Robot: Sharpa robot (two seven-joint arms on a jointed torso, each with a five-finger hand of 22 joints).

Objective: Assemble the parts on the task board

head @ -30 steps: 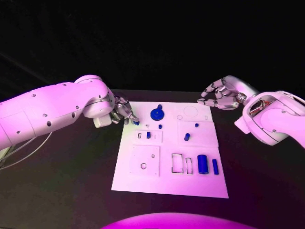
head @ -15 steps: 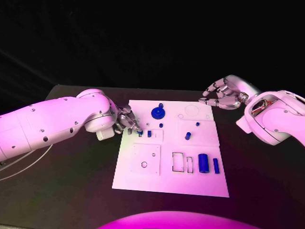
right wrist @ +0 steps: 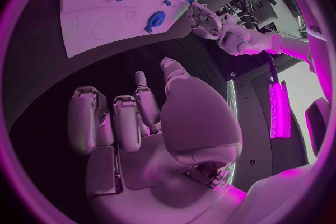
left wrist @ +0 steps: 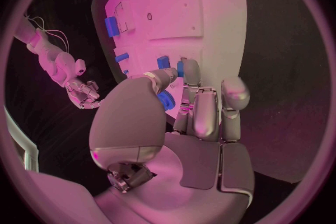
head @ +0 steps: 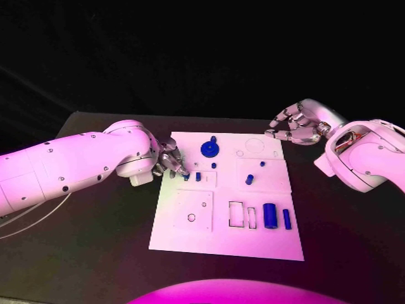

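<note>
Two hands flank the task board (head: 226, 237): the left hand (head: 169, 161), at nine o'clock, pinches a small blue part (left wrist: 165, 101). At two o'clock, the right hand (head: 292, 128) hovers curled, holding nothing.

No legible text, labels or numbers — none on anything.

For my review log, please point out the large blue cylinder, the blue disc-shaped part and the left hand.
large blue cylinder (head: 269, 217), head view, middle of its body.
blue disc-shaped part (head: 208, 151), head view, centre of the disc.
left hand (head: 169, 159), head view, middle of the hand.
</note>
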